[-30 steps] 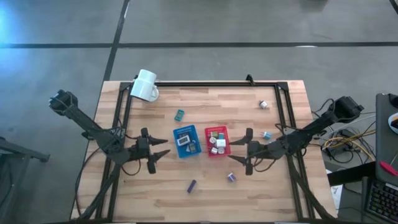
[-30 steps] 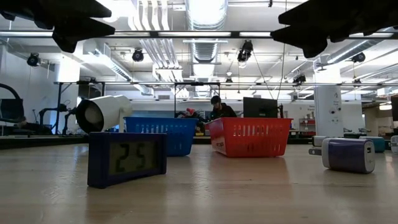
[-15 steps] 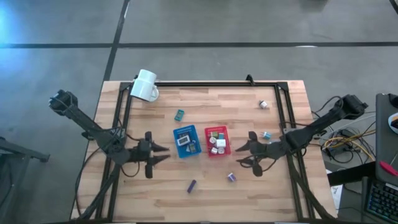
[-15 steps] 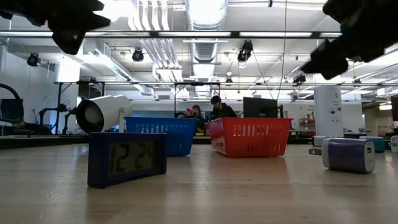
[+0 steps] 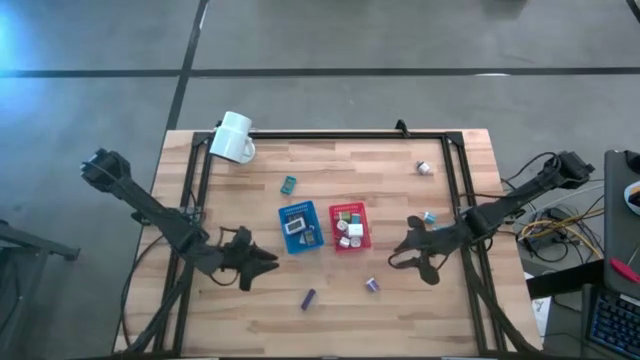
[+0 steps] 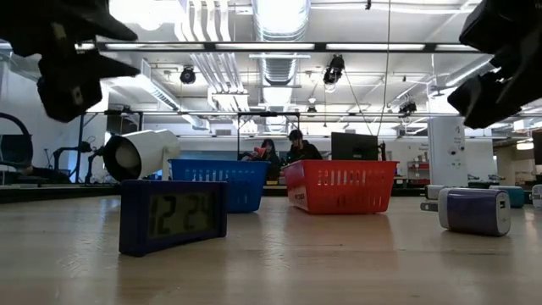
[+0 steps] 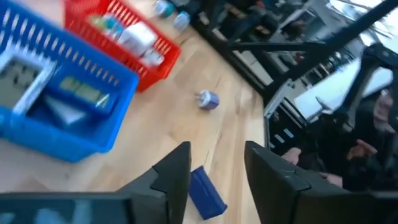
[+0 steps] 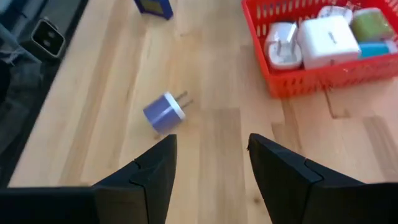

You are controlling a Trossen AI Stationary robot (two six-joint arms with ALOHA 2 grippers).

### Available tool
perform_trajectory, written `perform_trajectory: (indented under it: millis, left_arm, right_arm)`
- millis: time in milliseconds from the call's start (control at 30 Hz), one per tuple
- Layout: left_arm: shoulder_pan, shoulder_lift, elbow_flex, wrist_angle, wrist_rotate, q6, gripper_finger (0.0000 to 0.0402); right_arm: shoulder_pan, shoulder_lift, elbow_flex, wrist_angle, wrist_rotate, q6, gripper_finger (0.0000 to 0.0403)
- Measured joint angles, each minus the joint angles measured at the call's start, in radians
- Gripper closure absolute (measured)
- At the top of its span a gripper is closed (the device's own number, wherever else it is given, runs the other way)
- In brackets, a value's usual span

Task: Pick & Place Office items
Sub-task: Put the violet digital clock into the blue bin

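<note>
The office items are small pieces. A dark blue clock piece [image 5: 308, 298] [image 6: 172, 216] stands on its edge on the wood. A purple plug [image 5: 372, 285] [image 8: 163, 112] lies on its side. More pieces fill the blue tray [image 5: 298, 227] and the red tray [image 5: 349, 227]. A teal piece [image 5: 289, 183] lies farther back. My left gripper [image 5: 268, 266] [image 7: 214, 162] hovers open to the left of the clock piece and touches nothing. My right gripper [image 5: 396, 256] [image 8: 211, 149] hovers open to the right of the plug, slanting down, with nothing between its fingers.
A white mug [image 5: 232, 137] lies on its side at the far left corner. Two small pieces [image 5: 424, 168] [image 5: 428, 217] lie toward the right edge. A black frame [image 5: 330, 135] runs along the table's back and sides. People sit in the room beyond the table.
My left gripper has sunk, gone toward the near edge and rolled about its own line. My right gripper has drawn back toward the table's right edge, sunk a little and tipped its fingers downward. No item has moved.
</note>
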Motion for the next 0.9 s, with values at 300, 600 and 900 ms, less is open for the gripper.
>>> perform_trajectory:
  millis: [300,600,900]
  left_arm:
    - [0.068,0.163,0.163,-0.004,0.092,-0.141,0.0207]
    - [0.104,0.335,0.481,-0.427,0.281,-0.223,0.0208]
    - [0.14,0.518,0.679,-0.688,0.516,-0.311,0.0209]
  right_arm:
    - [0.0,-0.131,0.004,-0.045,-0.003,-0.037,0.0209]
    - [0.0,-0.201,0.004,-0.048,0.006,-0.083,0.0209]
    - [0.0,-0.184,0.004,-0.041,0.035,-0.098,0.0209]
